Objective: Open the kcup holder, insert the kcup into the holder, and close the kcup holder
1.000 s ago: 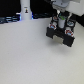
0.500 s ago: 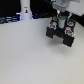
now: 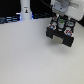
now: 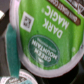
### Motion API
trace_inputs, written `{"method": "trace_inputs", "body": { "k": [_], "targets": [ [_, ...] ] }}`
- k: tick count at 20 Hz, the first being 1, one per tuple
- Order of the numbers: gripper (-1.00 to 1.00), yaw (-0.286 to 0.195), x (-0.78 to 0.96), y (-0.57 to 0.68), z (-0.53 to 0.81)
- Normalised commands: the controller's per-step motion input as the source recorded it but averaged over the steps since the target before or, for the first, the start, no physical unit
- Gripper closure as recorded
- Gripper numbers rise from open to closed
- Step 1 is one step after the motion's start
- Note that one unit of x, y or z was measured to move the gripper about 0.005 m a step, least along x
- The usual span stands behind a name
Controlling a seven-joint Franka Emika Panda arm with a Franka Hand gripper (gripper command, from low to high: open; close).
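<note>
The kcup holder [image 3: 62, 35] is a black boxy unit at the exterior view's upper right, with light marks on its front. My gripper [image 3: 61, 23] hangs right over it, with a small green-topped kcup [image 3: 60, 22] between the fingers. In the wrist view the kcup's green lid [image 4: 47, 37], printed "Dark Magic", fills most of the picture, with a teal finger pad [image 4: 11, 46] beside it. The gripper looks shut on the kcup. The holder's inner slots are mostly hidden; the pale rim of another pod [image 4: 15, 80] shows at the wrist picture's edge.
A tall white bottle-like object [image 3: 24, 8] stands at the back on the exterior view's left. The white table surface [image 3: 30, 55] spreads in front of the holder. Dark clutter lines the back edge.
</note>
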Motion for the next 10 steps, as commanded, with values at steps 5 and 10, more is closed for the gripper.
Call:
{"method": "trace_inputs", "body": {
  "k": [5, 10],
  "targets": [
    [1.0, 0.043, 0.08, 0.15, 0.0],
    [-1.0, 0.066, 0.1, 0.14, 0.11]
  ]
}}
